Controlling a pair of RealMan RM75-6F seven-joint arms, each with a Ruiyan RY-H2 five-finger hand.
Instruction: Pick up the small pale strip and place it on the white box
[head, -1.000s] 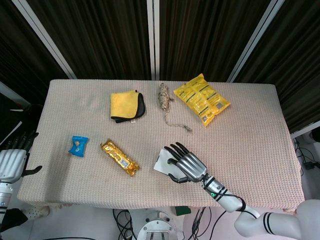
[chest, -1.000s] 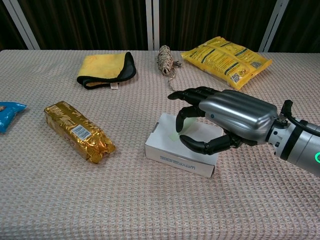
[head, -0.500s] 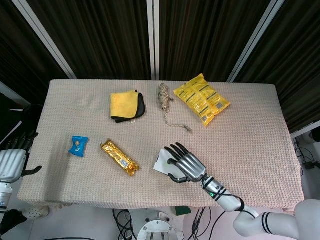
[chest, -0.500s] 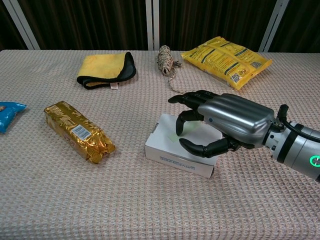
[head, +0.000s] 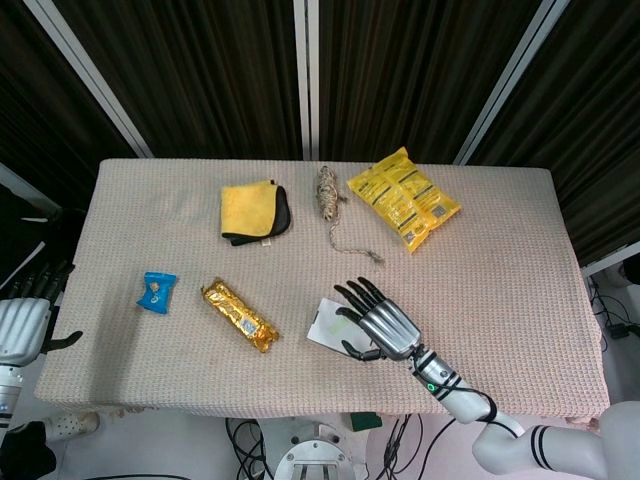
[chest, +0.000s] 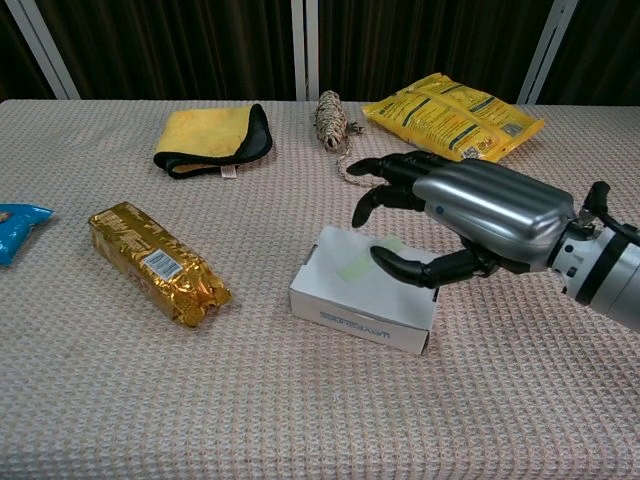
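so, near edge: the flat white cardboard box (chest: 365, 290) is lying close to the front edge of the beige woven table (head: 500, 270), with bare cloth stretching to its right.
far edge: one yellow folded cloth with a dark trim (head: 254, 211), one ball of brown twine (head: 329, 192) and one yellow printed snack bag (head: 403, 198) are sitting in a row along the back.
left side: one gold foil bar (head: 238, 315) is lying just left of the box, and one small blue wrapper (head: 156, 292) is lying further left.
right hand (chest: 470, 215): hovering over the box's right part, palm down, fingers spread apart and gripping nothing.
small pale green strip (chest: 367, 258): lying flat on the box top, apart from the fingertips.
left hand (head: 22, 325): hanging off the table's left edge, fingers apart, holding nothing.
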